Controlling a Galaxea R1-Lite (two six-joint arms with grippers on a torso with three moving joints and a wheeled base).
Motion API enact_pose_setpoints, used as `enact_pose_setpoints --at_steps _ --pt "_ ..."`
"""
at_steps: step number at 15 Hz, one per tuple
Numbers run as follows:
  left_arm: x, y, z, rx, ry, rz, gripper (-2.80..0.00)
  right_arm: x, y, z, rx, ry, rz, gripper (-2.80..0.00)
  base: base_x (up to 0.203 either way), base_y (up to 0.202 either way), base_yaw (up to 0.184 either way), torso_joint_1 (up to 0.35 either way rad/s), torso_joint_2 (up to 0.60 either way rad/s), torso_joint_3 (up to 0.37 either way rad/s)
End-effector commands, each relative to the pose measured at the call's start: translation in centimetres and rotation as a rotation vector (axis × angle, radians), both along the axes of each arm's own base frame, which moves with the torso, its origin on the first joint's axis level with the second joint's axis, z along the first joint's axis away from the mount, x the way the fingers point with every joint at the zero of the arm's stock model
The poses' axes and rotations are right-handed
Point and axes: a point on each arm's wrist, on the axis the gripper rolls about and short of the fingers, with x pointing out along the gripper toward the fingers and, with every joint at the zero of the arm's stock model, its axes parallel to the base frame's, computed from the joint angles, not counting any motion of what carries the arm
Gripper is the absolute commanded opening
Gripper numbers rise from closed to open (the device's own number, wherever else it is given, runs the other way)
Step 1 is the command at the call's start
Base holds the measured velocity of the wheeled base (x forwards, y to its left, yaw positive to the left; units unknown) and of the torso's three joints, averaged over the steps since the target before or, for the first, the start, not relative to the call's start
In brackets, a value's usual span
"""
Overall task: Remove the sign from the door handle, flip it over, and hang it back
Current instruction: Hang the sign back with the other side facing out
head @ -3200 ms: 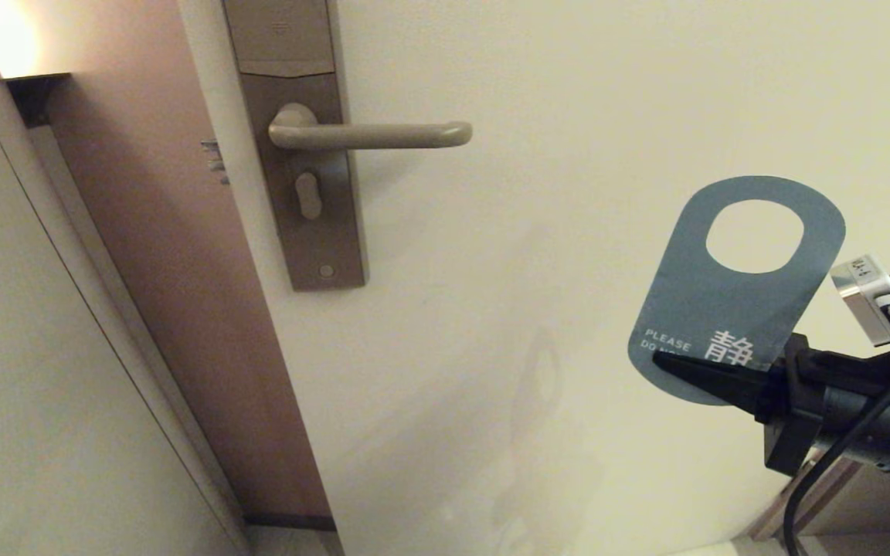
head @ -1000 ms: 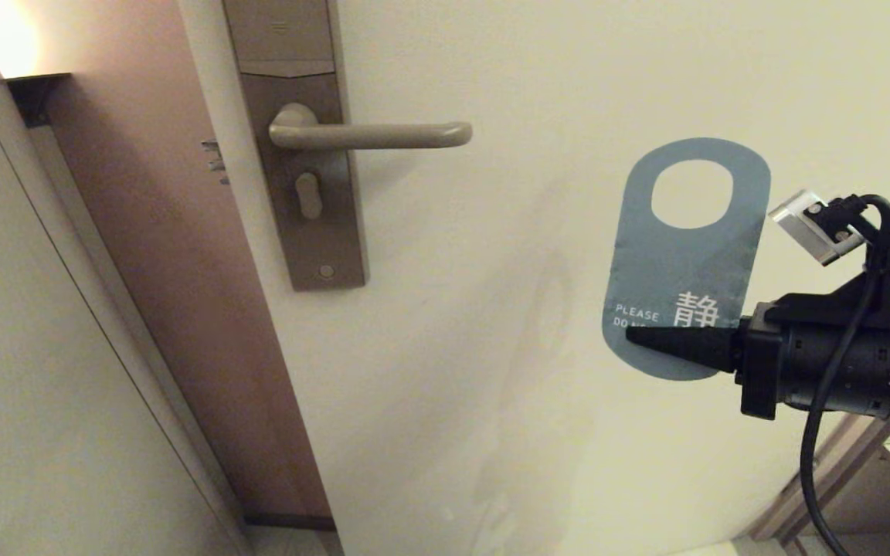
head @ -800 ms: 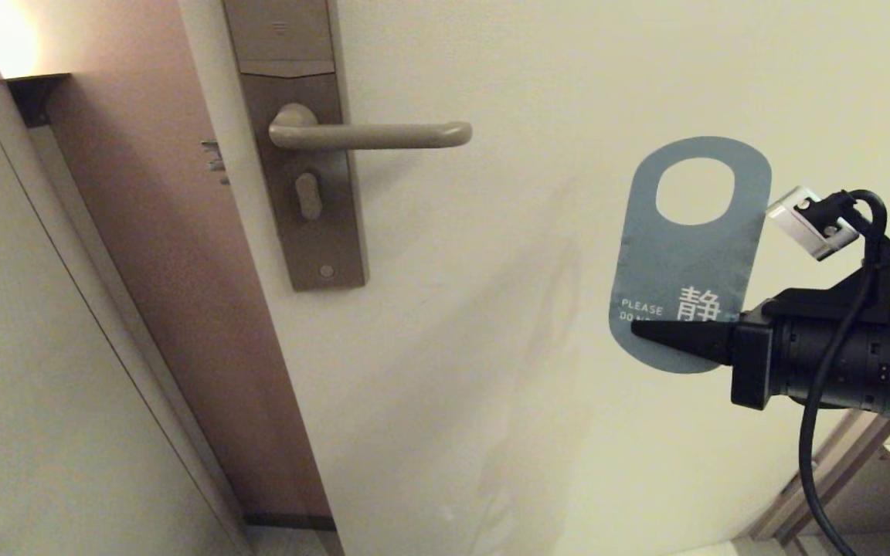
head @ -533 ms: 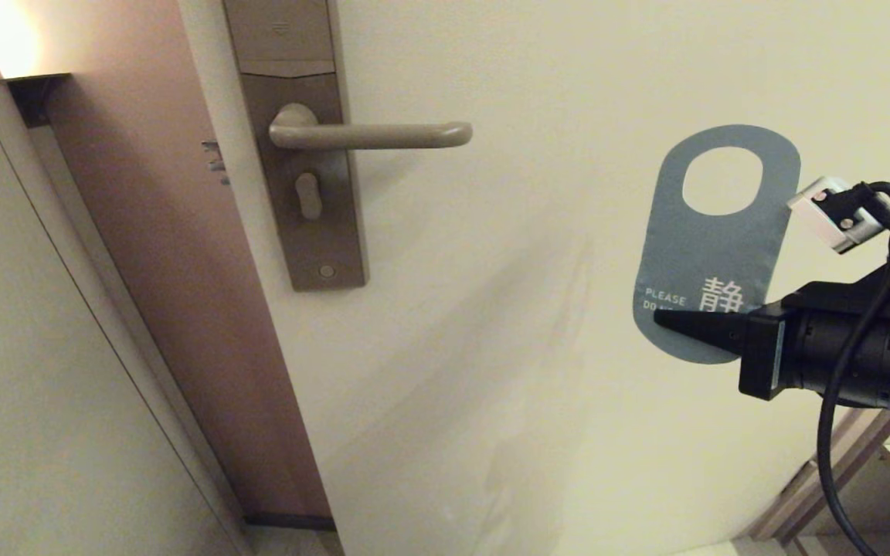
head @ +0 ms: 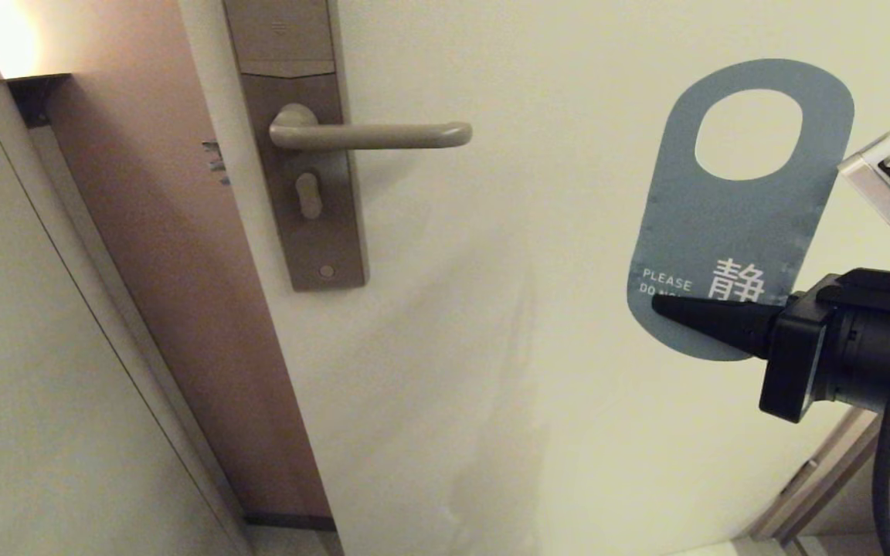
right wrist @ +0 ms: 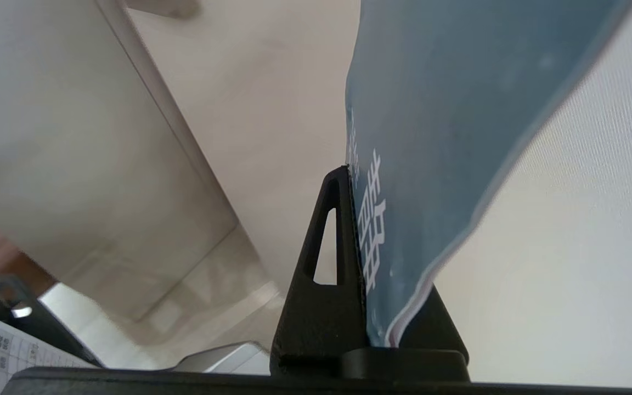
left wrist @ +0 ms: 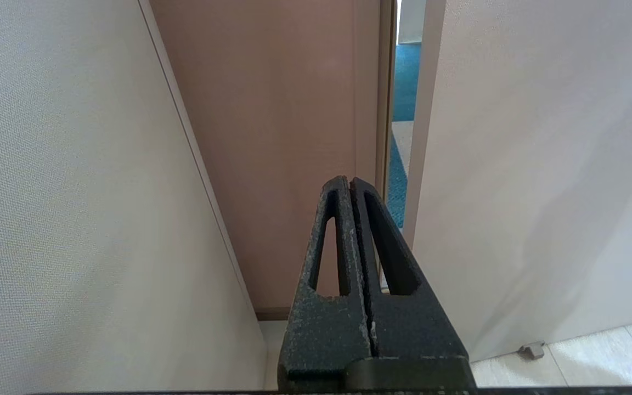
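Sign [head: 731, 224] reads "PLEASE DO", pinched by right gripper [head: 665, 307].

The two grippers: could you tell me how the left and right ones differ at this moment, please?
The right gripper is shut on the sign, pinching its lower end with the blue side facing the head camera; the left gripper is shut on nothing. The right gripper is raised beside the door, off to the right of the door handle; the left gripper points low at the door gap. Both have black, tapered fingers.

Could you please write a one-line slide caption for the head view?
Right gripper, jaws shut on the sign's lower end, holds it blue side out, off the bare door handle.
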Motion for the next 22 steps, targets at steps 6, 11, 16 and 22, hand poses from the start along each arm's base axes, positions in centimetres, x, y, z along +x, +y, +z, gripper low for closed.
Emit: enact_pose_setpoints --at_steps 6,11,16,22 --pt "0.0 0.0 0.0 0.000 0.000 0.000 -2.80 -0.5 3.5 -0.2 -0.025 -0.057 0.032 -2.80 0.000 0.000 0.000 0.000 0.00 0.000" --pt "0.0 0.0 0.0 0.000 0.000 0.000 -2.80 0.0 5.0 0.2 -0.011 -0.053 -0.019 -2.80 0.000 0.000 0.000 0.000 0.00 0.000" --pt "0.0 0.0 0.0 0.000 0.000 0.000 -2.80 0.8 6.7 0.3 -0.022 -0.047 -0.043 -2.80 0.000 0.000 0.000 0.000 0.00 0.000" --pt "0.0 0.0 0.0 0.000 0.000 0.000 -2.80 1.9 8.9 -0.4 0.012 0.002 -0.132 -2.80 0.000 0.000 0.000 0.000 0.00 0.000"
